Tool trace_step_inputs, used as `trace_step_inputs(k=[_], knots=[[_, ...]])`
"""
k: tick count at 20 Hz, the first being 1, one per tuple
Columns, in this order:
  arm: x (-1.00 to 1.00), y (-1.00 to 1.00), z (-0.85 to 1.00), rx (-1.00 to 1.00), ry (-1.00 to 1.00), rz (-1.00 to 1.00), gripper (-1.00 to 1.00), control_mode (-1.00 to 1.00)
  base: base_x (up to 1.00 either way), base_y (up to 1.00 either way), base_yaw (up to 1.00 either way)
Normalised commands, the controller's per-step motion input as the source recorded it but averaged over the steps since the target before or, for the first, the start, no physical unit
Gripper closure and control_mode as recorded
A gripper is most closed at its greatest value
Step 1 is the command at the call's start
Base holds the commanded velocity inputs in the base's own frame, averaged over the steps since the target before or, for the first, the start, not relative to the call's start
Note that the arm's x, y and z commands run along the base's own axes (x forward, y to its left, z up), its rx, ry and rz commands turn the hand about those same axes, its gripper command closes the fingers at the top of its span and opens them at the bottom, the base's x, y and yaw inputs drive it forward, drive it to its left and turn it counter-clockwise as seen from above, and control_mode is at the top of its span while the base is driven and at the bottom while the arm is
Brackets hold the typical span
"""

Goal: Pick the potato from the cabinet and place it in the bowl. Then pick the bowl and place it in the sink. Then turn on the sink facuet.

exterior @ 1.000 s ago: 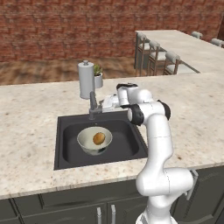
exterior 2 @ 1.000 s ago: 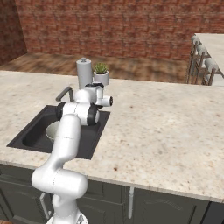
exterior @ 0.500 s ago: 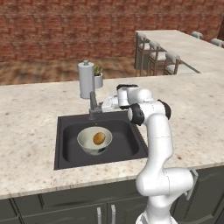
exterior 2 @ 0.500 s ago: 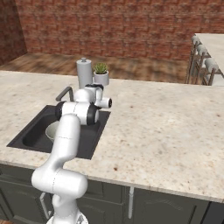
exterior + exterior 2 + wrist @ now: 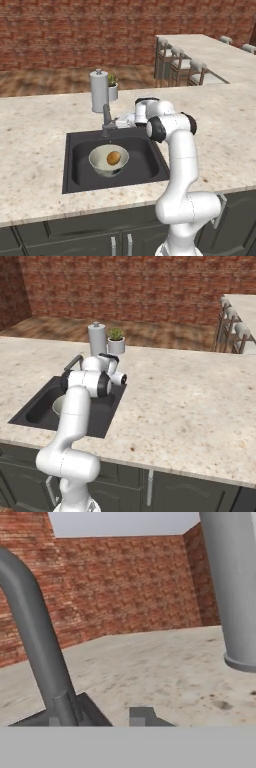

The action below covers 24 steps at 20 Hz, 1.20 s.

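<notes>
Potato (image 5: 113, 157) sits in bowl (image 5: 108, 161) inside sink (image 5: 80, 165); gripper (image 5: 121, 120) just beside sink faucet (image 5: 106, 120), jaw state can't tell.

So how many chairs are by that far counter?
3 in the left base view, in a row: nearest chair, middle chair, far chair. Chair tops across the far counter hint at more; others may be hidden.

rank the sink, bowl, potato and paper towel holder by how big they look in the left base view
1. sink
2. bowl and paper towel holder: similar, unsure
3. potato
</notes>
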Motion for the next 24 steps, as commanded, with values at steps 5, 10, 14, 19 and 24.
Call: trace_step_inputs(k=[5,10,14,19,24], knots=[[0.28,-0.79,0.00,0.13,0.08,-0.13,1.00,-1.00,0.00,0.00,0.00],[0.31,-0.90,0.00,0.17,0.09,-0.11,1.00,-1.00,0.00,0.00,0.00],[0.28,-0.72,0.00,0.14,0.08,-0.09,1.00,-1.00,0.00,0.00,0.00],[0.25,-0.56,0.00,0.09,0.08,-0.09,1.00,-1.00,0.00,0.00,0.00],[0.25,-0.68,-0.07,0.10,0.11,-0.07,1.00,-1.00,0.00,0.00,0.00]])
